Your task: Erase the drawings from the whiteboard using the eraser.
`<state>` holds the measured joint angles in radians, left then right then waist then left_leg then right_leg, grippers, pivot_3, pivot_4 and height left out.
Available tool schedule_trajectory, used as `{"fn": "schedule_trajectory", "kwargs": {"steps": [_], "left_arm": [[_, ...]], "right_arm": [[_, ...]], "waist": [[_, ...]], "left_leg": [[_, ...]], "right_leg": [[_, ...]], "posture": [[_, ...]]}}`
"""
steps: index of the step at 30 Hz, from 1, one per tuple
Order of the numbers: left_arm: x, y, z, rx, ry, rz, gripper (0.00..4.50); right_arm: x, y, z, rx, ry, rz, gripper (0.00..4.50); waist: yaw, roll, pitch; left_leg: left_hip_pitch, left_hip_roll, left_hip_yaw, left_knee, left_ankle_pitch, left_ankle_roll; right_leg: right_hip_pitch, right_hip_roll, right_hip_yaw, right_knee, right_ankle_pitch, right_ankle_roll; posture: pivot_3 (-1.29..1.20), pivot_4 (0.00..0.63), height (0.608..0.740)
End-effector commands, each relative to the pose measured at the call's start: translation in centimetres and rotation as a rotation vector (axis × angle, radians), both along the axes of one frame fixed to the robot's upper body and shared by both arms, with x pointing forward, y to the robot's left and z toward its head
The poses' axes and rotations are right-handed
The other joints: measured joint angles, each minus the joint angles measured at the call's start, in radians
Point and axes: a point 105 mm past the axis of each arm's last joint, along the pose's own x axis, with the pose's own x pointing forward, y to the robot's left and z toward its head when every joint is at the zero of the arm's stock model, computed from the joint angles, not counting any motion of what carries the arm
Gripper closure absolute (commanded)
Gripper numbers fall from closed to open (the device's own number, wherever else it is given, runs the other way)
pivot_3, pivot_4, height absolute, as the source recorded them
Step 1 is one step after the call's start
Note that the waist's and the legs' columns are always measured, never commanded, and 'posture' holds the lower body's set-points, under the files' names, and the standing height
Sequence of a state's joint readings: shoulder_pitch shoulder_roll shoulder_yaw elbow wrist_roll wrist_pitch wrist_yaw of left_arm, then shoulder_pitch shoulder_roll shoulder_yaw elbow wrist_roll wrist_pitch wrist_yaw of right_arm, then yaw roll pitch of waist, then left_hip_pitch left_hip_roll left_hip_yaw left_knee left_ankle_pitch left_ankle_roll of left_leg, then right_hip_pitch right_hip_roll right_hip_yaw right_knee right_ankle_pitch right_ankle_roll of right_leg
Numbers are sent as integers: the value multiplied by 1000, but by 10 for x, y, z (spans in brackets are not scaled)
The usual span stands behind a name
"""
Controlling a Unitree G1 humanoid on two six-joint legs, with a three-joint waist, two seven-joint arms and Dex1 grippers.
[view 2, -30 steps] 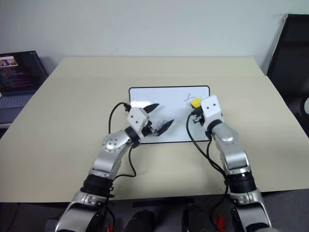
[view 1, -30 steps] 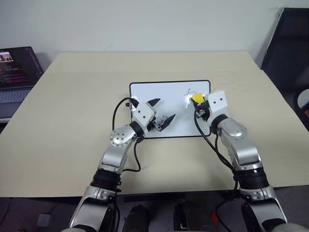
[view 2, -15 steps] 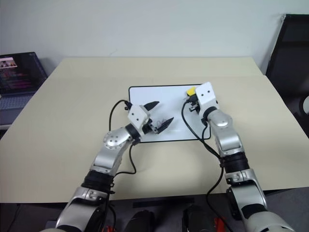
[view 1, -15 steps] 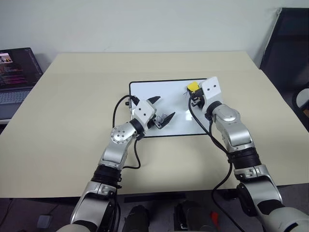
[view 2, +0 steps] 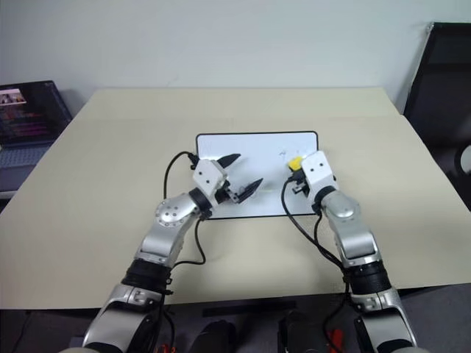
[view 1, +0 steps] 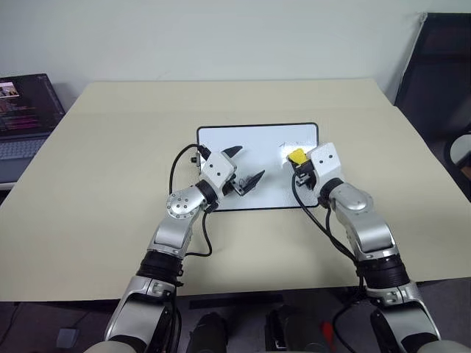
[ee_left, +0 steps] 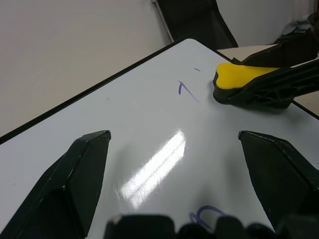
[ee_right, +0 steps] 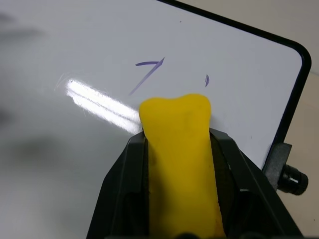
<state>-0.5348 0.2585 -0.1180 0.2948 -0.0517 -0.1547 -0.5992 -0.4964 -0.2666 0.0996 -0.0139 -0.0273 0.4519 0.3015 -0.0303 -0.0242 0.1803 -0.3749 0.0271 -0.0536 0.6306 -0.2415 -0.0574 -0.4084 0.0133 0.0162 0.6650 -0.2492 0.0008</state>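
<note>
The whiteboard (view 1: 257, 141) lies flat in the middle of the table. My right gripper (view 1: 298, 162) is shut on the yellow eraser (view 1: 297, 156), which presses on the board's right part. Just beyond the eraser (ee_right: 175, 124) only a thin blue stroke (ee_right: 148, 73) and a tiny fleck (ee_right: 207, 79) are left of the drawings there. My left gripper (view 1: 248, 164) hovers open over the board's middle with nothing between its fingers. A blue loop (ee_left: 204, 214) shows on the board close under the left gripper (ee_left: 172, 137).
The beige table (view 1: 110, 147) has wide bare room around the board. An open laptop (view 1: 26, 110) sits off its far left edge. A black chair (view 1: 434, 66) stands at the right. The board's black knob (ee_right: 289, 174) sticks out at its right side.
The right gripper swept the eraser up to the board's far right corner, then back toward me. The blue doodle there is now mostly wiped. The left arm stayed still.
</note>
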Motion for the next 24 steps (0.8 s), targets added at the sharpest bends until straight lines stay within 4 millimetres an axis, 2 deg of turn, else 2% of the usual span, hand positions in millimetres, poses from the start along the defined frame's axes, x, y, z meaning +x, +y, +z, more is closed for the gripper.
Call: {"fn": "schedule_trajectory", "kwargs": {"steps": [1,5,12,18,24], "left_arm": [[-1,-5,17,-23,-64,-16,0],[-1,-6,19,-25,-65,-20,0],[0,-4,17,-23,-59,-16,0],[0,-2,16,-21,-58,-11,0],[-2,0,16,-21,-56,-8,0]], "right_arm": [[6,-11,2,-4,8,-51,3272],[14,-7,25,50,-80,-46,3272],[21,-6,45,75,-165,-64,3272],[26,1,42,63,-156,-55,3272],[23,0,26,26,-100,-64,3272]], "waist": [[0,0,0],[-2,0,0],[-2,0,0],[-1,0,0],[-2,0,0]], "left_leg": [[1,0,0,0,0,0],[1,0,1,0,0,0],[-3,0,1,-1,0,0],[-4,0,1,-1,0,0],[-3,0,1,-1,0,0]], "right_leg": [[0,0,0,0,0,0],[0,0,0,0,1,1],[-3,0,1,-2,1,1],[-3,0,1,-2,1,1],[-3,0,1,-1,1,1]], "posture": [[0,150,740],[0,150,740],[0,150,740],[0,150,740],[0,150,740]]}}
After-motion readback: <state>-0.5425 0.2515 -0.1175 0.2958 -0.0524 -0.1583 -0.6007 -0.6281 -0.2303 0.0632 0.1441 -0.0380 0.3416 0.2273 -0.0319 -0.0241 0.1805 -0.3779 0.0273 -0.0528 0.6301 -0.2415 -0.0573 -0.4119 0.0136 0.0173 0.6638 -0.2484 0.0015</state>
